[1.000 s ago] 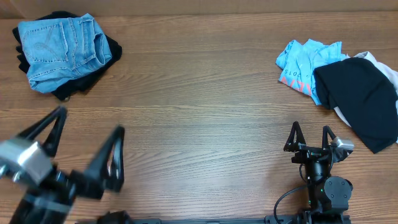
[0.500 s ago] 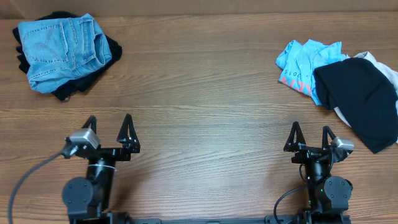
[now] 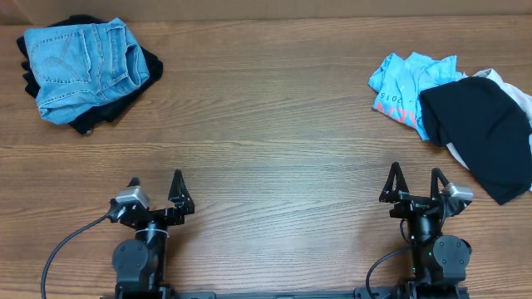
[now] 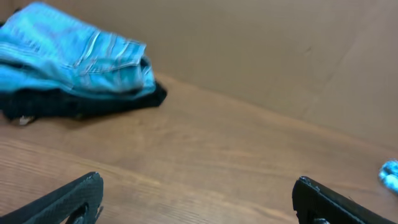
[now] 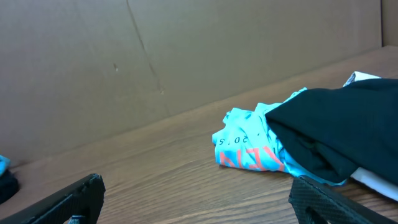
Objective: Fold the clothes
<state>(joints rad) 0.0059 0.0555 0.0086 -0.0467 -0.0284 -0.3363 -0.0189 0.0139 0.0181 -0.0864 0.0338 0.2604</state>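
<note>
- Overhead: the denim shorts point(image 3: 83, 66) lie on the black ribbed piece point(image 3: 148, 73) in the far left corner of the table point(image 3: 274, 124), their left side close to the picture's edge.
- The sky-blue tee point(image 3: 403, 83) sits far right, partly under the smooth black garment point(image 3: 478, 129), which reaches the right edge. A white cloth point(image 3: 499, 77) peeks out from beneath it.
- The left gripper point(image 3: 155, 178) and the right gripper point(image 3: 414, 170) stand at the near edge, jaws spread wide, holding nothing. A broad stretch of wood separates them from each other.
- Left wrist: only the finger point(image 4: 68, 199) ends show, at the bottom corners, cut off by the frame and well apart. The shorts on the black piece lie ahead to the left, blurred, before a cardboard wall point(image 4: 280, 50). A light-blue scrap at the right edge is too small to tell.
- Right wrist: the finger point(image 5: 68, 199) ends are likewise wide apart. The tee and black garment lie ahead right, cut off by the frame.
</note>
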